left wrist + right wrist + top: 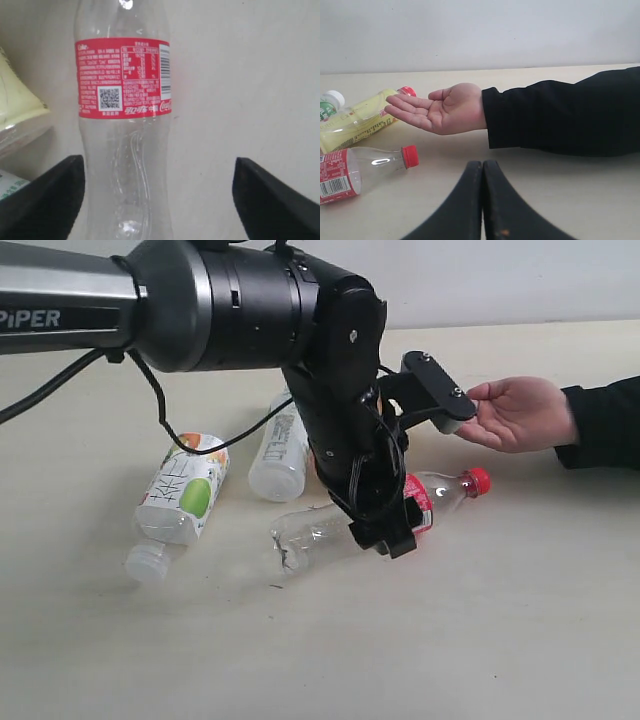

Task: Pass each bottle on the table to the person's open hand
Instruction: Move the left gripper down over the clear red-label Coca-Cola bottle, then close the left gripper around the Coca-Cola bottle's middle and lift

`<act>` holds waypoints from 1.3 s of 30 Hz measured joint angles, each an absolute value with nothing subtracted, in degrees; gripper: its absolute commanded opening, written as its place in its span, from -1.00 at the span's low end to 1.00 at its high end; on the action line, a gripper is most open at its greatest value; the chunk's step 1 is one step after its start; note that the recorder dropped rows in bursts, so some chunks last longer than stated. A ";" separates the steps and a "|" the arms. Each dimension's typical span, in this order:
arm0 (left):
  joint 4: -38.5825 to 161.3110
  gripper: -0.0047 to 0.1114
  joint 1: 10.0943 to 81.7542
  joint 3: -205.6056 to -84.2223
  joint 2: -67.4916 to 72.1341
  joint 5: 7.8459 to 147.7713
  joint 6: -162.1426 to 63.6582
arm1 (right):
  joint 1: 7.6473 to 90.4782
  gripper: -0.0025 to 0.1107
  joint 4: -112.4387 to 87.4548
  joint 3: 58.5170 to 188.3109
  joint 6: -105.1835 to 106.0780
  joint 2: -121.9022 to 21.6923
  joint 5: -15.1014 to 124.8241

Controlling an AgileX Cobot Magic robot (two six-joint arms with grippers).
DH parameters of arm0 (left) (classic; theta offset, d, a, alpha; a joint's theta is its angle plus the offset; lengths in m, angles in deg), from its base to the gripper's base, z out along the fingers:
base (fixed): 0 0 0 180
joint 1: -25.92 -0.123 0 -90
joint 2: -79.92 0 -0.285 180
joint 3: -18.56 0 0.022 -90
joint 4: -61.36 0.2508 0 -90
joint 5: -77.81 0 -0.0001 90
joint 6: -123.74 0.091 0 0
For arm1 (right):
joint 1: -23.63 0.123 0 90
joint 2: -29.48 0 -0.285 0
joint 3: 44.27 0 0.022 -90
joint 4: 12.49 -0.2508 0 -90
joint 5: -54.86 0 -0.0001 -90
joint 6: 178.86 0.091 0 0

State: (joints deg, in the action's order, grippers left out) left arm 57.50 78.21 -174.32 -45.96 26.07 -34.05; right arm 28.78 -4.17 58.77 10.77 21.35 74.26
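Where the fruit-label bottle (183,495) lies: on its side, left on the table (500,640).
White bottle (280,455): lying just beside it.
Red-label bottle (315,535): lying flat, apparently empty, cap toward the open hand (520,412), long axis crossing the closing line.
Left pincer (157,161): jaws apart, straddling it, nearer arm.
Right pincer (482,167): jaws together, holding nothing.

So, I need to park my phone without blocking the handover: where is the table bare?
Bare: the broad table strip along the side nearest the exterior camera, also in front of the person's hand. Crowded: the middle, where the fruit-label bottle, white bottle and red-label bottle lie under and beside the left gripper.
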 measured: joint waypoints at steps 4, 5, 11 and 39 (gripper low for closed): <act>57.75 0.42 78.21 -174.32 -45.96 26.41 -33.95 | 28.78 -0.96 -4.17 58.77 10.77 21.35 74.26; 57.75 0.42 78.21 -174.32 -45.96 26.41 -33.95 | 28.78 -0.96 -4.17 58.77 10.77 21.35 74.26; 58.70 0.42 78.21 -174.32 -47.54 26.77 -33.83 | 28.78 -0.96 -4.17 58.77 10.77 21.35 74.26; 61.36 0.42 78.21 -174.32 -54.91 26.91 -34.18 | 28.78 -0.96 -4.17 58.77 10.77 21.35 74.26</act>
